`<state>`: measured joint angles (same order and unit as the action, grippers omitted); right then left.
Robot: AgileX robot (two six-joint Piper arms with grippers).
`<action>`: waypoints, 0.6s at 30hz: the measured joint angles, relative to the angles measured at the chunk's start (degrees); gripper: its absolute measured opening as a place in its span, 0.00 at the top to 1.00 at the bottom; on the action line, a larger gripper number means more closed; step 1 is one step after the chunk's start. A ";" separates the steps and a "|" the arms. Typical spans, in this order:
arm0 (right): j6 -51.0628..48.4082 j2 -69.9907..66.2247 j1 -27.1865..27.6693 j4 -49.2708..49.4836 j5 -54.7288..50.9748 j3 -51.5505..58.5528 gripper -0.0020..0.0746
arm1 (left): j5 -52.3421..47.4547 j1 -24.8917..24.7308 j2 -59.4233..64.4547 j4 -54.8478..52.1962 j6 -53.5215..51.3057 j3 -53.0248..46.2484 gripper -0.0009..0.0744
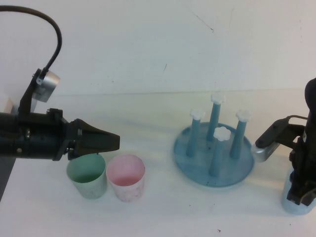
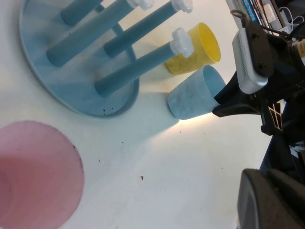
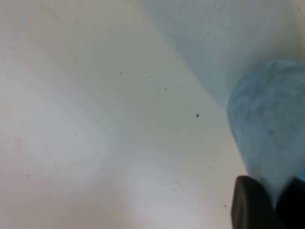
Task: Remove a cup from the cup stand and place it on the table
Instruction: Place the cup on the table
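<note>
Standing on the table (image 1: 148, 217), the stand (image 1: 214, 170) has all four pegs bare. The cup (image 1: 295, 200) rests upright on the tabletop right of it, the right gripper (image 1: 302, 193) grasping its rim; only letting go remains. The left gripper (image 1: 101, 142), clenched empty, hovers above a green cup (image 1: 88, 176).

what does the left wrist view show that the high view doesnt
Only the left wrist view: a yellow cup standing behind the cup stand.

Only the high view: the green cup, and the left claw, shut, hovering above it. All four pegs of the stand are bare.

Both: the cup stand, the pink cup, the table, and the light blue cup set on the table right of the stand, with the right claw at its rim.
</note>
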<state>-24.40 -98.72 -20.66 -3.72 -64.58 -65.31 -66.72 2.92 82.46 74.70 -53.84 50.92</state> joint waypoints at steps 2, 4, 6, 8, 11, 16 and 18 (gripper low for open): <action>0.00 -0.55 0.00 0.11 1.01 0.00 0.72 | 0.00 0.00 0.00 0.00 0.00 0.00 0.99; 0.00 -0.84 0.00 0.11 1.71 0.00 0.63 | 0.03 0.00 0.00 -0.11 0.00 0.00 0.99; 0.00 -0.98 0.00 0.11 2.27 0.00 0.55 | 0.27 0.00 0.00 -0.24 0.00 0.00 0.99; 0.00 -0.98 0.00 0.12 1.99 -0.68 0.51 | 0.39 0.00 0.00 -0.39 0.00 0.00 0.99; 0.00 -1.07 0.00 0.74 -0.94 -3.28 0.49 | 1.16 0.00 0.00 -0.39 0.00 0.00 0.99; 0.00 0.84 0.00 2.92 -3.73 -6.40 0.49 | 2.17 0.00 0.00 -0.39 0.00 0.00 0.99; -0.11 3.06 0.00 3.28 -4.15 -6.64 0.49 | 2.26 0.00 0.00 -0.39 -0.17 0.00 0.99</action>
<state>-24.51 -95.66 -20.66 -0.45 -68.74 -71.95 -64.46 2.92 82.46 74.31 -54.01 50.92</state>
